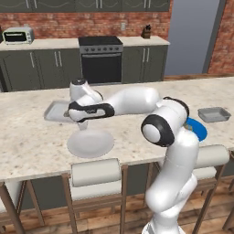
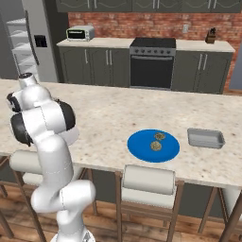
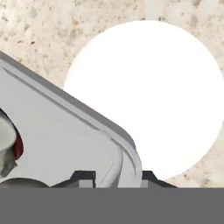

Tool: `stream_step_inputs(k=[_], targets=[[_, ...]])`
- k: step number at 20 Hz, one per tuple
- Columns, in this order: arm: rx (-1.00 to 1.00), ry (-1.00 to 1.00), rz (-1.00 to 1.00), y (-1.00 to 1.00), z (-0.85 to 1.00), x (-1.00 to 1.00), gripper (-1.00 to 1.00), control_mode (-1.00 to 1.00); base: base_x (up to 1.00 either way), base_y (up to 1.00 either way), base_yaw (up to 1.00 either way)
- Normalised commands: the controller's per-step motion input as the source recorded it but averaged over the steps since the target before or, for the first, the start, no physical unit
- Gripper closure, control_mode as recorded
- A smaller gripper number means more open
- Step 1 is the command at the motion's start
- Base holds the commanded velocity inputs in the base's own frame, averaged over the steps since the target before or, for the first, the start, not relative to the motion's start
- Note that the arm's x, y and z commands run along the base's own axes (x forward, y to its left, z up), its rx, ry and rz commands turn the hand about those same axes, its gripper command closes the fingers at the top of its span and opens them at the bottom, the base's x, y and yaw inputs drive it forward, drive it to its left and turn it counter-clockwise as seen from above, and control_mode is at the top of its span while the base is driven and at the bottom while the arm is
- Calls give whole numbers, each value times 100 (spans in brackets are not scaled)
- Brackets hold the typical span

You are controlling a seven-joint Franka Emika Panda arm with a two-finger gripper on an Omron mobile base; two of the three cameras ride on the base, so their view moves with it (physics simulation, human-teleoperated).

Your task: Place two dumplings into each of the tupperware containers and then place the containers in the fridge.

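Speckled beige stone covers the kitchen island [image 1: 27,137], with a black oven [image 1: 101,59] and dark cabinets against the brick wall behind. On the island's left part lies a tupperware container [image 1: 54,111], just beyond a round white plate [image 1: 90,143]. The gripper [image 3: 117,177] is down at this container's near corner; in the hand view its fingertips [image 3: 84,177] stand closely either side of the raised rim, pinching it. Farther right, a blue plate [image 2: 142,147] carries two dumplings [image 2: 159,137], and a second tupperware container [image 2: 205,138] sits just beside it. The fridge [image 2: 28,40] stands at the far left with a door open.
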Motion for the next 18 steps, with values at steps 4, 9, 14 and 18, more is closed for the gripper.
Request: stream_step_inputs(k=[4, 9, 14, 18], targets=[[-8, -7, -38, -72, 58, -95, 100, -100, 0, 0, 0], [2, -20, -30, -62, 7, -100, 100, -100, 0, 0, 0], [20, -6, -18, -94, 0, -100, 100, -100, 0, 0, 0], [18, -7, -18, -10, 0, -14, 100, -100, 0, 0, 0]])
